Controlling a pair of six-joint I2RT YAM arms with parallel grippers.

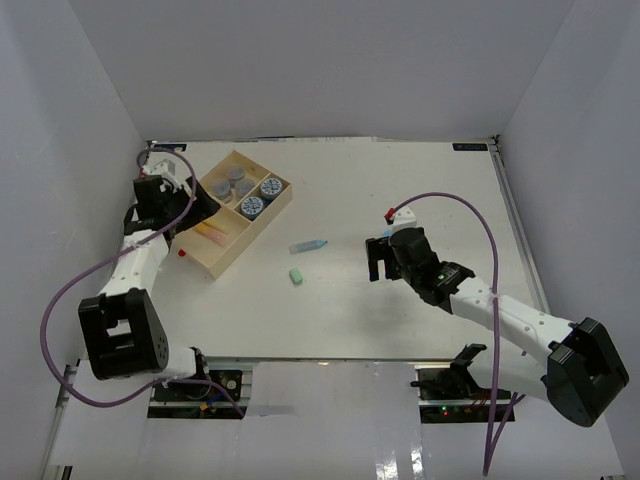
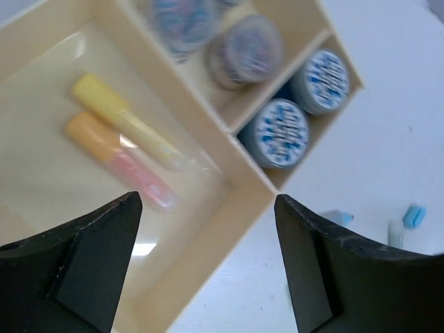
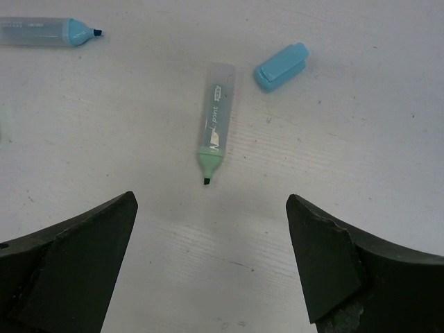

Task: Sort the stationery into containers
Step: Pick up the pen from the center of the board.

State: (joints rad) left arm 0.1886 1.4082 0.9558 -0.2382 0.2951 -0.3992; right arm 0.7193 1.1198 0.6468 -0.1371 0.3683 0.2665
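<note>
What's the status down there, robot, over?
Left claw open over tray, holding nothing. Right claw open above uncapped green marker. Blue marker, blue cap loose nearby. Nothing in the way.

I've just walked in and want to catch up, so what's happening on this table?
Two robot arms are sorting stationery into a pale wooden tray. The left end effector hovers open over its long section, which holds a yellow highlighter and an orange-and-pink highlighter. The right end effector hangs open above an uncapped green highlighter on the table.
</note>
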